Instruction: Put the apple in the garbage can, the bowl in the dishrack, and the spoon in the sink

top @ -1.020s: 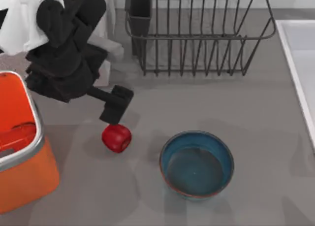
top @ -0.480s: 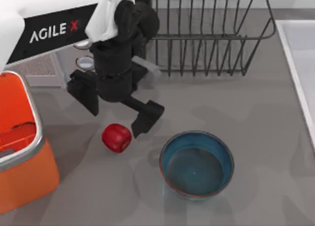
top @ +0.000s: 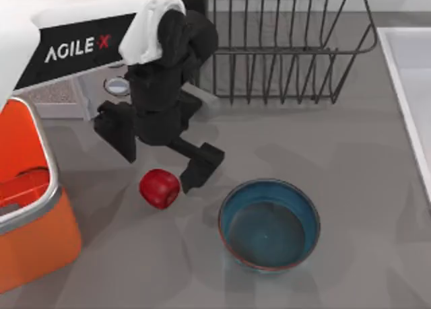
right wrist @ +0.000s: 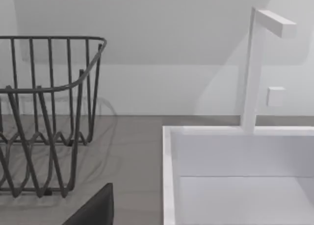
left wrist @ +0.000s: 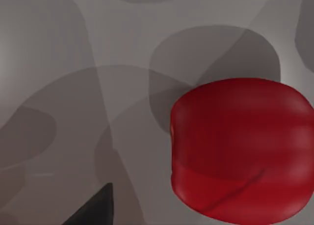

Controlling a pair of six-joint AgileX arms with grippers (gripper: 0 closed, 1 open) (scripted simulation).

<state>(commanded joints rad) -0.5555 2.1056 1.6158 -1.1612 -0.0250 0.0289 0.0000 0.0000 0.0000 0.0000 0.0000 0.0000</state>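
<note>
The glossy red apple (top: 159, 188) rests on the grey table between the garbage can (top: 47, 188) and the teal-blue bowl (top: 269, 225). My left gripper (top: 158, 169) hovers just behind and above it, open, one finger (top: 114, 130) to the apple's left and the other (top: 199, 164) to its right. Seen from the left wrist, the apple (left wrist: 240, 151) is close, beside a dark fingertip (left wrist: 93, 210). At the back stands the dishrack (top: 283, 46), and the sink (top: 411, 73) lies at the right edge. The spoon is hidden. A dark part of my right gripper (right wrist: 93, 210) faces the sink (right wrist: 235, 176).
A white microwave (top: 67, 97) with a round button stands behind the garbage can, under my left arm. A white faucet (right wrist: 255, 63) rises at the sink's back rim. The dishrack (right wrist: 49, 112) sits just left of the sink. Bare table lies between bowl and sink.
My left arm has swung right and turned its gripper, so the open fingers now straddle the apple. In the last half second it only shifted slightly. Apple and bowl have not moved.
</note>
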